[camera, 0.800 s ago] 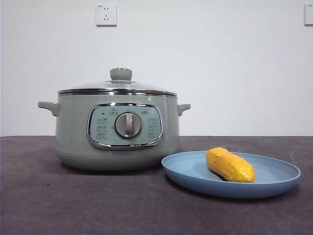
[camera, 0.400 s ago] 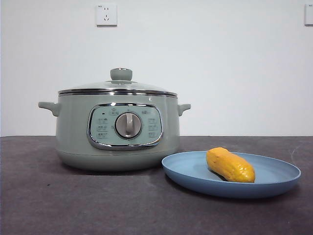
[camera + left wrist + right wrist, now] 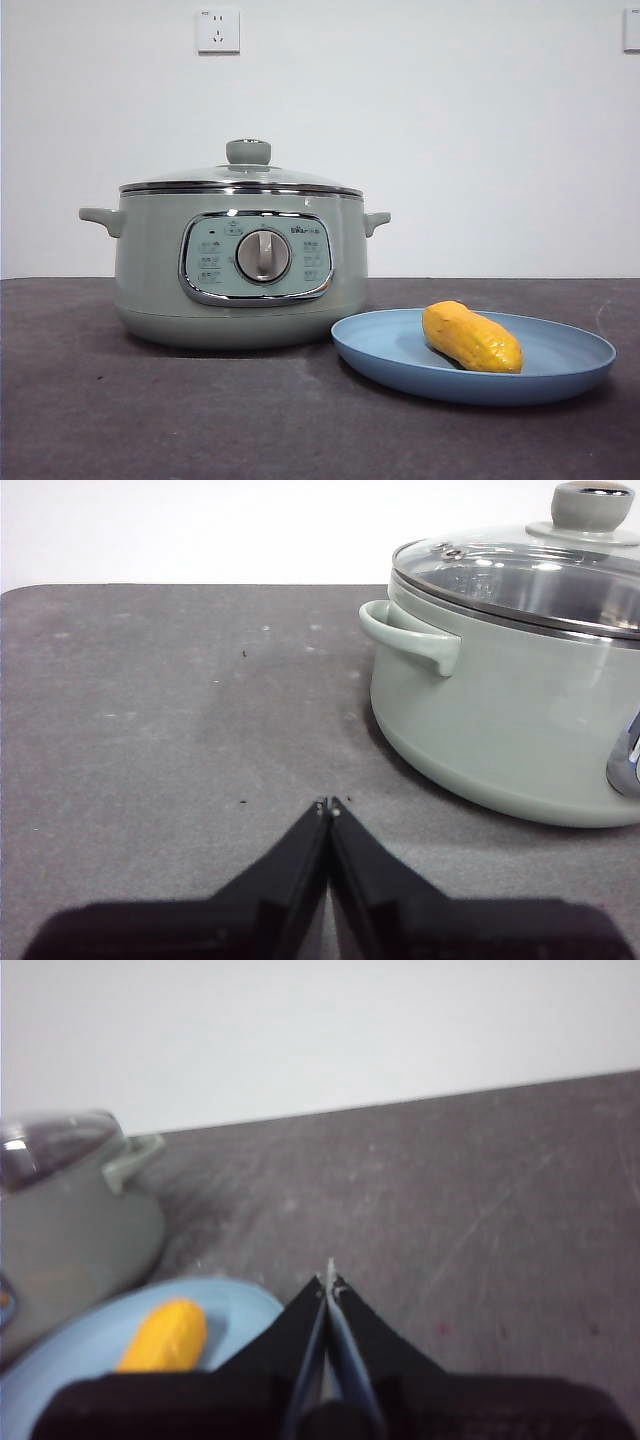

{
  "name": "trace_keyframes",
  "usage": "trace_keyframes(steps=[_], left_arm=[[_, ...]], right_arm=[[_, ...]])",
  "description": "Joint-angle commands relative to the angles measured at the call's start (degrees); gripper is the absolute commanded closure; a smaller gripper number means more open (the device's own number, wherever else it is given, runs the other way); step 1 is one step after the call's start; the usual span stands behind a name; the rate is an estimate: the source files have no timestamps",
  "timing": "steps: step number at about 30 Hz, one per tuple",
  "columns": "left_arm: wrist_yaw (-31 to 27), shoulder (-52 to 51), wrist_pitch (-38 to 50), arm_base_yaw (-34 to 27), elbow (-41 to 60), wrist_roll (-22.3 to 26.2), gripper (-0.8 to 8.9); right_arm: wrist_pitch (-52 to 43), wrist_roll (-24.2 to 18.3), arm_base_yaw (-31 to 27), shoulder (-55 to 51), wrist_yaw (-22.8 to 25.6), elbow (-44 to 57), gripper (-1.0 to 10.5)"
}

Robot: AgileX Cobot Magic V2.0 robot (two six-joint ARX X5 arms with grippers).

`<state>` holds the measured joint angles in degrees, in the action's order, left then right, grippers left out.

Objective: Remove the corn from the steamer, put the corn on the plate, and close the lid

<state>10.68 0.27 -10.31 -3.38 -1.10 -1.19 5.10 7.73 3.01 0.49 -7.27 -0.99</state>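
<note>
The yellow-orange corn (image 3: pixel 471 337) lies on the light-blue plate (image 3: pixel 400 350), right of the sage-green steamer (image 3: pixel 150 280). The glass lid (image 3: pixel 240 178) with its green knob sits closed on the steamer. Neither arm shows in the front view. In the left wrist view my left gripper (image 3: pixel 329 804) is shut and empty over bare table, apart from the steamer (image 3: pixel 500 720) and lid (image 3: pixel 530 575). In the right wrist view my right gripper (image 3: pixel 329 1282) is shut and empty, beside the plate (image 3: pixel 60 1360) with the corn (image 3: pixel 165 1338), the steamer (image 3: pixel 70 1220) beyond.
The dark grey tabletop (image 3: pixel 150 420) runs in front of the steamer and plate. A white wall with a socket (image 3: pixel 218 30) stands behind.
</note>
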Motion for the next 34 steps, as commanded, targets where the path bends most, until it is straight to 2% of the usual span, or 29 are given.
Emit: trace_keyframes(steps=[1,4,11,34], left_arm=[[0.0,-0.2,0.2,-0.2,0.8,-0.5,8.16],[0.0,-0.2,0.2,-0.2,0.8,-0.5,8.16],[-0.1,-0.2,0.2,-0.2,0.8,-0.5,8.16],[0.0,-0.2,0.2,-0.2,0.8,-0.5,8.16]], right_arm=[[2.0,0.0,0.0,-0.4,0.2,0.7,9.5],[3.5,-1.2,0.0,-0.4,0.2,0.7,9.5],[4.7,0.4,0.0,-0.4,0.2,0.7,9.5],[4.6,0.3,0.0,-0.4,0.2,0.7,9.5]])
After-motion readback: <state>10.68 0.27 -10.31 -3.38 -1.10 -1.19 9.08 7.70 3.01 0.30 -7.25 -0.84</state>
